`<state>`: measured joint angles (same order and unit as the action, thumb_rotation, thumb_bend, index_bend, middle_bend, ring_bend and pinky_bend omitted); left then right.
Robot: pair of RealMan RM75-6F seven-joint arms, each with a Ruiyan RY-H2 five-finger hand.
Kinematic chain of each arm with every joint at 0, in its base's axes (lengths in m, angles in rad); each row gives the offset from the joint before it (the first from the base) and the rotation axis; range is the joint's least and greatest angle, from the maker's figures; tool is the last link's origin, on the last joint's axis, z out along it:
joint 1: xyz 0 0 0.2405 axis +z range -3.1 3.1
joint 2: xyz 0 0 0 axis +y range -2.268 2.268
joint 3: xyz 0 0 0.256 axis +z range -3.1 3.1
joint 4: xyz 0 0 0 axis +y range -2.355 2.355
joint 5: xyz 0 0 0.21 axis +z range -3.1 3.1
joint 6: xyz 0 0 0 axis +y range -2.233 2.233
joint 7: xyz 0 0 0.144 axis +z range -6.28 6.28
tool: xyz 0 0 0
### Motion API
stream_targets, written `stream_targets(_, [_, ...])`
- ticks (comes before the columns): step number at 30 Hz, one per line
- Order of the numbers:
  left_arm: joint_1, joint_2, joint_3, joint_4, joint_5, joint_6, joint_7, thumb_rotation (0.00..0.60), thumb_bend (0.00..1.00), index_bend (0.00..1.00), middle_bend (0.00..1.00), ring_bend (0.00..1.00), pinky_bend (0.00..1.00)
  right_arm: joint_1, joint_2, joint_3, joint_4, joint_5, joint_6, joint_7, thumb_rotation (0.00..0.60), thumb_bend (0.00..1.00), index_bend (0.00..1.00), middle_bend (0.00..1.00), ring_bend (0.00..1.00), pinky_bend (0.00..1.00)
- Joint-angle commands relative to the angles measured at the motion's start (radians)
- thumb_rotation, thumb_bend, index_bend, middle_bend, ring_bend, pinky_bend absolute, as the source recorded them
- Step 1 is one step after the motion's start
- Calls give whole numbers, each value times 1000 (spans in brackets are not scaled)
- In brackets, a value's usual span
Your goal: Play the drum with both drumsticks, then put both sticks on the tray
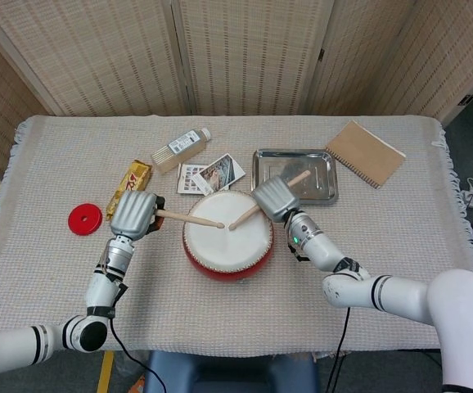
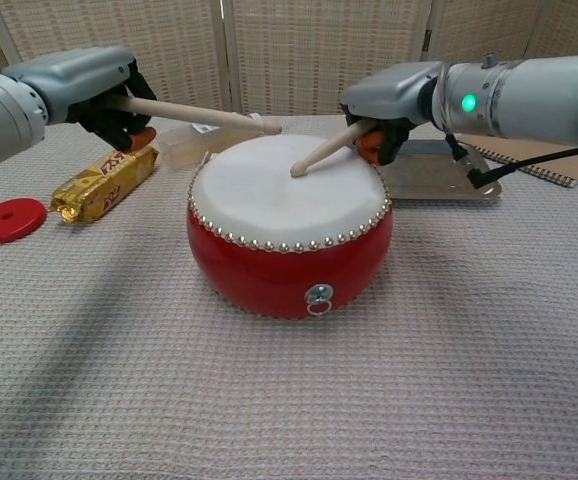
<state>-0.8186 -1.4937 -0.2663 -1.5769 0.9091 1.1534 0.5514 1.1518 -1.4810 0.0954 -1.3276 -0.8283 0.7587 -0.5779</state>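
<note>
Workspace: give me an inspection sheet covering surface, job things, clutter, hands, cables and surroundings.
Surface: table under a beige woven cloth.
Job things: red drum at centre; left drumstick raised over the skin, right drumstick with its tip at the skin; metal tray behind the drum, holding nothing.
Clutter: red disc, gold snack bar, bottle, picture cards, notebook.
Hands: left hand grips the left drumstick; right hand grips the right drumstick.
Cables: black cable along the right forearm.
Surroundings: woven folding screens behind the table.
</note>
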Motion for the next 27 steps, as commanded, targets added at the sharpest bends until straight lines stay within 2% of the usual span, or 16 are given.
stream_targets(1, [-10,-27,10,31,-15,-23,12,600,792,1000,1000,1000,1000,-29,29,41,-40,-89,71,87,600,623,1000,1000,1000,1000])
stream_targets(4, [-25,-72,30,87,-33,-45,43,600,791,1000,1000,1000,1000,-54,77,67,-82,-146,88,167,600,623,1000,1000,1000,1000])
stream_targets(9, [-36,-114,49,144,-56,-59,85,600,791,1000,1000,1000,1000,-70,111,74,-112,-169,78,196,600,623,1000,1000,1000,1000])
stream_targets(16, [4,-40,0,35,9,22,1,600,792,1000,1000,1000,1000,-44,50,56,-39,-116,11,136,600,623,1000,1000,1000,1000])
stream_targets(23, [28,22,-26,-32,31,39,-48,600,792,1000,1000,1000,1000,-18,-15,27,35,-39,-27,43,600,623,1000,1000,1000,1000])
stream_targets(27, [38,34,-22,-30,25,30,-63,600,792,1000,1000,1000,1000,-47,10,61,-6,-75,14,116,600,623,1000,1000,1000,1000])
